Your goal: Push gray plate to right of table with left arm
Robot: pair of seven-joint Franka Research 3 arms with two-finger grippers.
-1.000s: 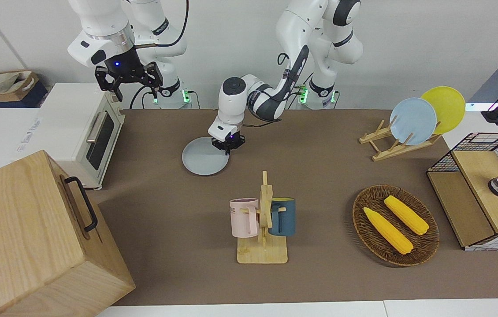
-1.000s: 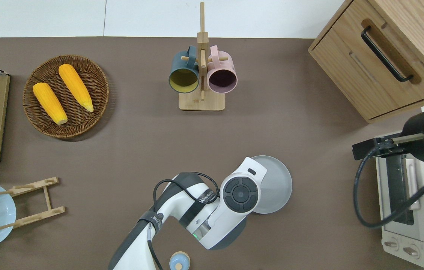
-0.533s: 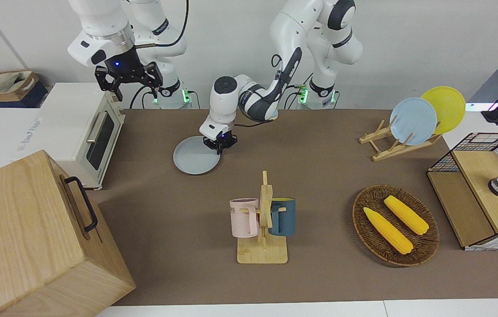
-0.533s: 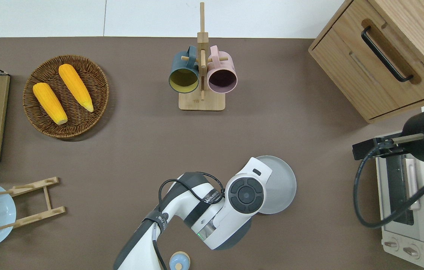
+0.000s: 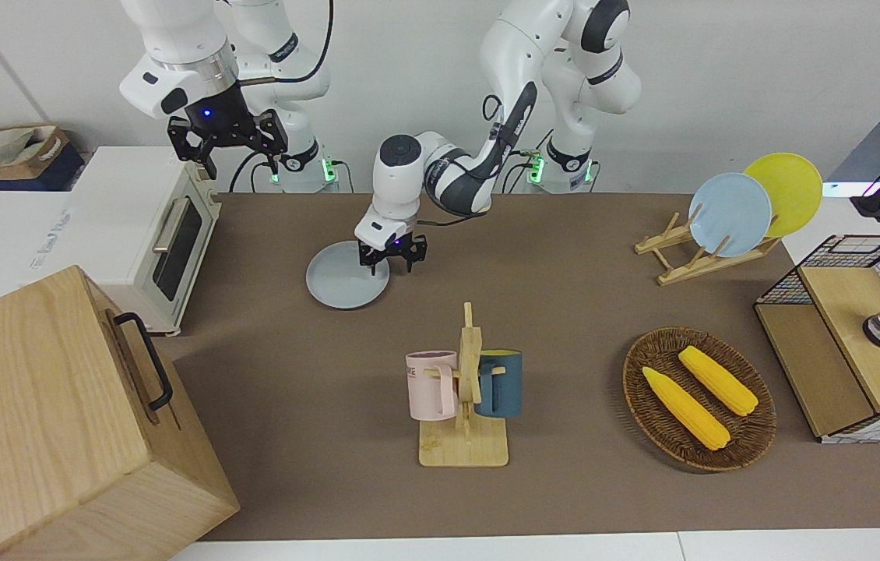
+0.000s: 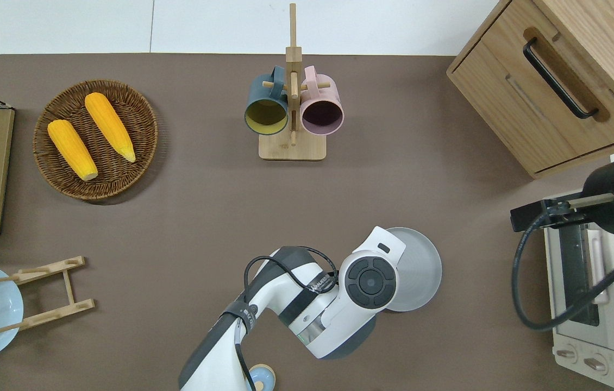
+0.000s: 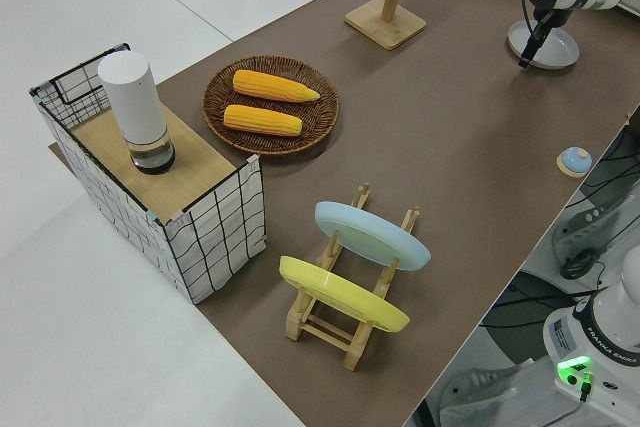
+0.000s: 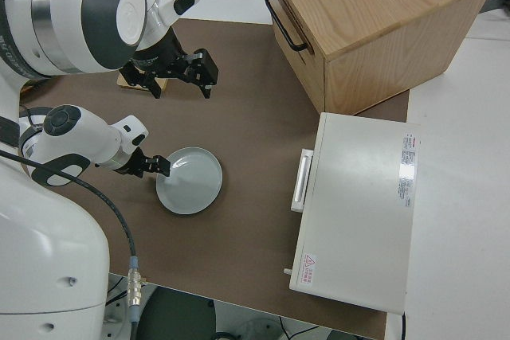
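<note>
Pushed further toward the right arm's end since a second ago, the gray plate (image 5: 347, 274) lies short of the toaster oven (image 5: 146, 231); the left claw (image 5: 392, 259), seemingly spread, meets its rim on the tabletop (image 5: 564, 312).

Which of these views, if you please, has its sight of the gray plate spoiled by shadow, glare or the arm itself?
Overhead view: the left arm's wrist covers part of the gray plate. Front view: even light, with only a soft shadow at the plate's rim and the left gripper at its edge. Right side view: the plate is in plain sight, with a pale sheen. Left side view: the plate is small and partly covered by the left gripper.
</note>
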